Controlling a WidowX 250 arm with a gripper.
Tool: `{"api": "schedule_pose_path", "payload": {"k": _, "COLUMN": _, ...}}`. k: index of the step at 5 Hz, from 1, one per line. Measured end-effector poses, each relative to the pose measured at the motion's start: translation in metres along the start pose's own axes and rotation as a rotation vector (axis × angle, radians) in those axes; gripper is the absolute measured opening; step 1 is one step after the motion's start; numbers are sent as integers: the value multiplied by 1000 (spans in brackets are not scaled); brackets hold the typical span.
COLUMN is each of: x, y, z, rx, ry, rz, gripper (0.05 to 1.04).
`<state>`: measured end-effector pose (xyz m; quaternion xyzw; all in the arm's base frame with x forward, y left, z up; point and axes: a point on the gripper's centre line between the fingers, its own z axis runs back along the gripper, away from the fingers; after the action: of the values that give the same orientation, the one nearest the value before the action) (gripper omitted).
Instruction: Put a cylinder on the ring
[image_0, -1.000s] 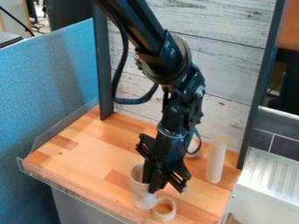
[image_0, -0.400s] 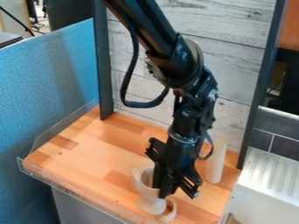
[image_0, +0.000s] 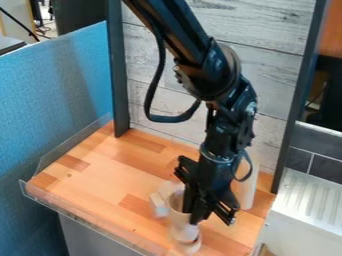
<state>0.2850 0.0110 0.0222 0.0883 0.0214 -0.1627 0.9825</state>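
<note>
Your claw (image_0: 195, 216) grips the flared cylinder (image_0: 179, 219) up top, likely so its base can seat on the ring (image_0: 191, 248).

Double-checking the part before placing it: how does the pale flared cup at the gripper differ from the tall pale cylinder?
The pale flared cup has a wide open mouth and narrows downward; the tall pale cylinder is straight-sided. The cup is at the gripper; the cylinder stands farther back. Both look off-white.
</note>
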Motion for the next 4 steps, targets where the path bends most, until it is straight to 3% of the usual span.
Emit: {"api": "schedule_pose_path", "payload": {"k": 4, "x": 10, "y": -2, "z": -8, "rx": -14, "ry": -30, "rz": 5, "gripper": 104}}
